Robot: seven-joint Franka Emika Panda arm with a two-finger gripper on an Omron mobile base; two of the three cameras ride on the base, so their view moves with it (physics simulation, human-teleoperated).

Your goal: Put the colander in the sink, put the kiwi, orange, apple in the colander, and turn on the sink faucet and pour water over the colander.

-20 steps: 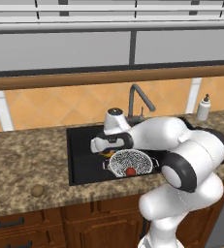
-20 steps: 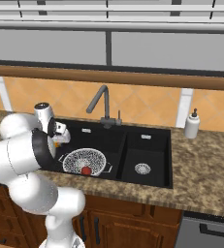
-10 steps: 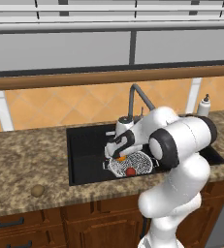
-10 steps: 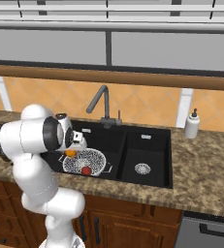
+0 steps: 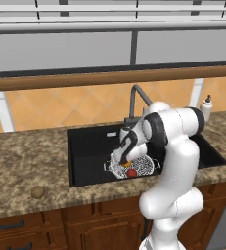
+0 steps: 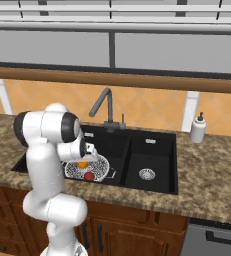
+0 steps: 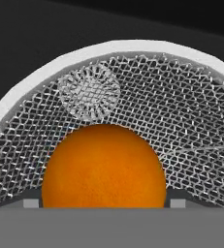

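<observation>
Sink point(image 5: 90, 146) holds colander point(image 7: 181, 121); orange point(image 7: 104, 167) gripped between tool point(image 7: 104, 203) tips

colander point(image 5: 143, 166): apple point(image 5: 132, 173) at near rim, rest of mesh free
sink point(image 6: 152, 150): right basin free
faucet point(image 5: 136, 100): stands behind colander, blocks approach from back
kiwi point(image 5: 37, 192): alone on left worktop point(image 5: 31, 156), open all round
</observation>
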